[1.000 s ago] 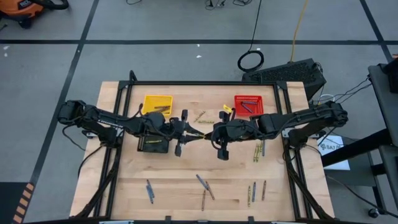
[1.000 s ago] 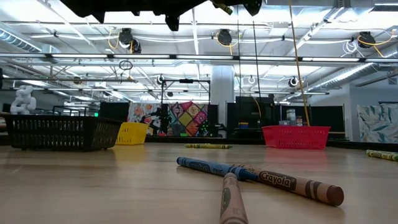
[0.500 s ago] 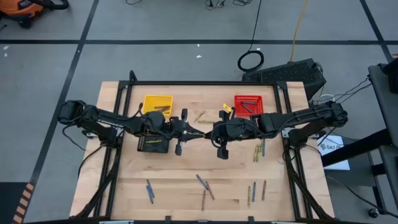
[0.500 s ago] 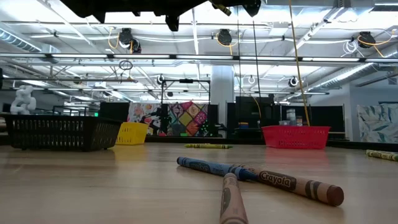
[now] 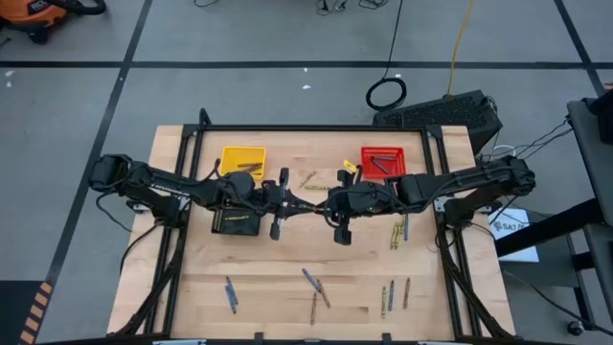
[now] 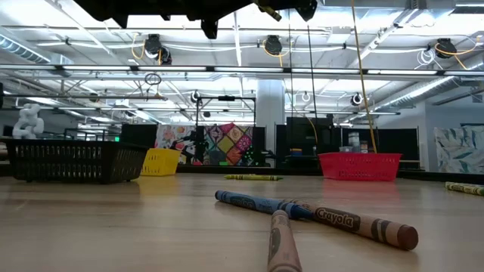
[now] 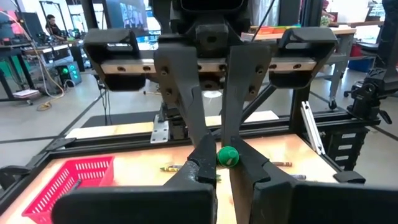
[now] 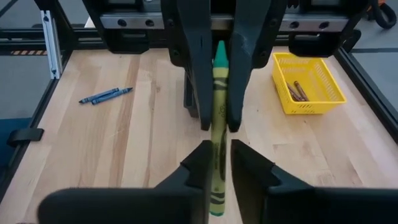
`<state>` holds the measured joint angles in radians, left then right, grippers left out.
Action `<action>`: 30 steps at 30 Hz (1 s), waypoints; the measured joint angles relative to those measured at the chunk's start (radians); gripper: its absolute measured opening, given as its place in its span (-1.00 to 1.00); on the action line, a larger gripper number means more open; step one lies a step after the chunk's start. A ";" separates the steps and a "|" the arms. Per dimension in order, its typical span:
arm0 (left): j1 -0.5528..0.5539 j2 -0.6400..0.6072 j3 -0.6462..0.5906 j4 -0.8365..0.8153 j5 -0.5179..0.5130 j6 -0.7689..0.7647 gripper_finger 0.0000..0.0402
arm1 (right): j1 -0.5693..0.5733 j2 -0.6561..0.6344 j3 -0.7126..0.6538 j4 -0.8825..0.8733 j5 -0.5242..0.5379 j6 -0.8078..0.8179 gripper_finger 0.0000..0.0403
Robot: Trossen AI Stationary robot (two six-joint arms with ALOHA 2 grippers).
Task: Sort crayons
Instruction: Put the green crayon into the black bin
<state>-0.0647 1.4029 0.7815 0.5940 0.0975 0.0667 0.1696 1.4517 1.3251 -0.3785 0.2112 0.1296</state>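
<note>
- Green crayon [image 8: 218, 124] held in the air over the middle of the surface [image 5: 278, 259], between the two claws that meet tip to tip: by the look of it, a hand-over from one arm to the other.
- Left claw [image 5: 299, 205] closed on one end of that crayon, clamped from both sides.
- Right claw [image 5: 324, 205] around the other end; whether gripping or letting go, cannot tell.
- Likely reason for the pass: to carry the crayon across to a basket on the left arm's side.
- Yellow basket [image 5: 242, 151] at the far edge on the left, with brown crayons inside; black basket [image 5: 236, 228] just under the left arm; red basket [image 5: 383, 150] at the far right, holding something dark.
- Loose crayons [image 5: 315, 286] scattered along the near edge, more crayons [image 5: 397, 233] lying beside the right arm, a few at the far edge between the baskets.
- Nothing between the claws and the baskets; only the arms themselves crowding the centre.
</note>
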 joint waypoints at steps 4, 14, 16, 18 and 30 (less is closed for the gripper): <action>-0.001 0.000 0.000 -0.018 0.000 0.013 -0.95 | 0.000 0.000 0.000 0.002 0.005 -0.001 -0.65; -0.001 -0.034 -0.002 -0.324 -0.047 0.044 -0.95 | -0.001 0.000 0.000 -0.086 0.005 0.015 -0.46; -0.001 -0.052 -0.002 -0.376 -0.047 0.044 -0.95 | -0.001 0.000 0.000 -0.094 0.004 0.022 -0.46; -0.001 -0.077 -0.002 -0.443 -0.048 0.035 -0.95 | -0.001 0.000 0.000 -0.101 0.003 0.036 -0.46; 0.000 -0.257 -0.001 -0.944 -0.049 -0.056 -0.95 | 0.000 0.000 0.000 -0.121 0.003 0.041 -0.46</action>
<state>-0.0650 1.1454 0.7808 -0.3501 0.0487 0.0103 0.1696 1.4513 1.3254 -0.4998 0.2138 0.1711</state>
